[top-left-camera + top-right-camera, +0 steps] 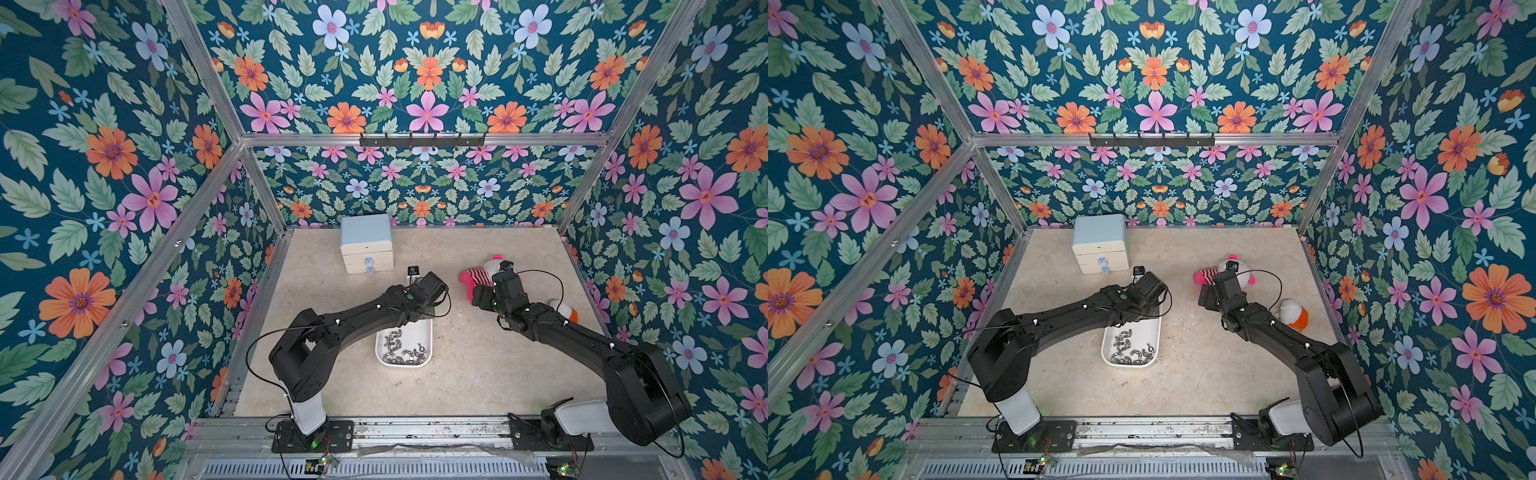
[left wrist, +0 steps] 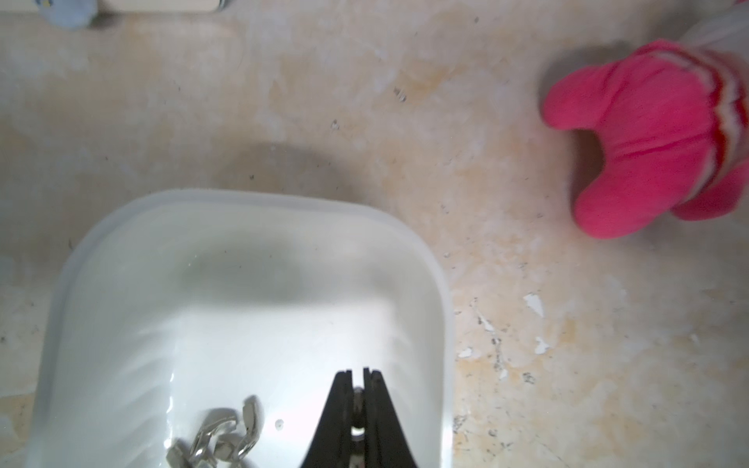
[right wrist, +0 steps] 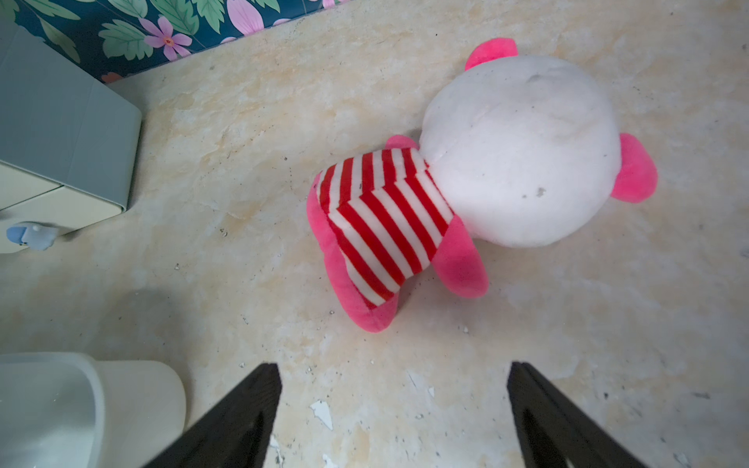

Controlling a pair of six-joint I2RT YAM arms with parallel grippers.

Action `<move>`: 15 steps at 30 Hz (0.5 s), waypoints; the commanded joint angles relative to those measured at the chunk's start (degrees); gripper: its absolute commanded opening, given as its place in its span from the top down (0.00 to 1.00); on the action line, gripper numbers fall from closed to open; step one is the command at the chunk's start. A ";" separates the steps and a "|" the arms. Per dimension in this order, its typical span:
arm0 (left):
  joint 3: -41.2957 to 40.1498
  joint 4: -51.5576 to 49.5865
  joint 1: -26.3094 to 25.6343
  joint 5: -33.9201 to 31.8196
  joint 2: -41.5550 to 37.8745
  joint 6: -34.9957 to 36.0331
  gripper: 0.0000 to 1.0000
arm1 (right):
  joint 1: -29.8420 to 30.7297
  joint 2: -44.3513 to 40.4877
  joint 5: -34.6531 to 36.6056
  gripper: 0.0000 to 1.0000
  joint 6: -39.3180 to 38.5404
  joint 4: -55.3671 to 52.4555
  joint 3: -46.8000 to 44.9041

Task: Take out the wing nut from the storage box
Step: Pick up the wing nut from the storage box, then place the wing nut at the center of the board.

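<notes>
drawer chest upper centre-left, standing apart | left claw pinched nearly together on a wing nut, inside storage box at lower centre, far end hidden under left arm | loose wing nuts heaped at near end | striped plush right of centre | right claw spread wide, empty, near plush | orange-white toy far right, half hidden by right arm

light: bright, even | shadows: soft | left wrist view: storage box blurred | both top views: edges bowed
</notes>
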 commanded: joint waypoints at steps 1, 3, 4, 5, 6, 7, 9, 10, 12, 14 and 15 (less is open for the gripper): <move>4.04 -0.91 -0.11 -0.95 -0.14 3.21 1.00 | 0.03 -0.84 1.40 0.06 0.94 -0.70 -0.44; 6.59 -0.95 -0.39 -0.21 0.82 4.06 1.00 | -0.01 -1.11 2.58 0.06 1.28 -1.36 -0.58; 7.87 -0.88 -0.67 0.20 1.65 4.41 1.00 | -0.11 -1.19 3.21 0.06 1.62 -1.79 -0.65; 9.08 -0.87 -0.98 0.46 2.59 4.83 1.00 | -0.38 -1.28 3.51 0.06 2.04 -2.06 -0.80; 10.42 -0.95 -1.48 0.69 3.77 5.19 1.00 | -0.76 -1.42 3.89 0.06 2.78 -2.27 -1.12; 11.66 -0.95 -1.91 1.11 5.13 5.42 1.00 | -1.45 -1.75 3.90 0.06 3.51 -2.19 -1.81; 13.69 -0.87 -2.62 1.79 7.46 5.49 1.00 | -3.03 -2.67 3.53 0.05 4.71 -1.70 -3.25; 14.58 -0.87 -2.91 2.23 8.61 5.49 1.00 | -3.86 -3.28 3.37 0.05 5.21 -1.45 -4.11; 16.11 -0.79 -3.41 3.22 10.68 5.32 1.00 | -5.20 -4.60 3.62 0.05 5.62 -1.38 -5.27; 17.30 -0.35 -3.88 3.77 12.68 5.15 1.00 | -6.26 -5.57 4.05 0.05 5.64 -1.78 -5.93; 17.76 -0.17 -4.08 4.18 13.79 5.06 1.00 | -6.74 -5.91 4.12 0.05 5.56 -2.03 -6.19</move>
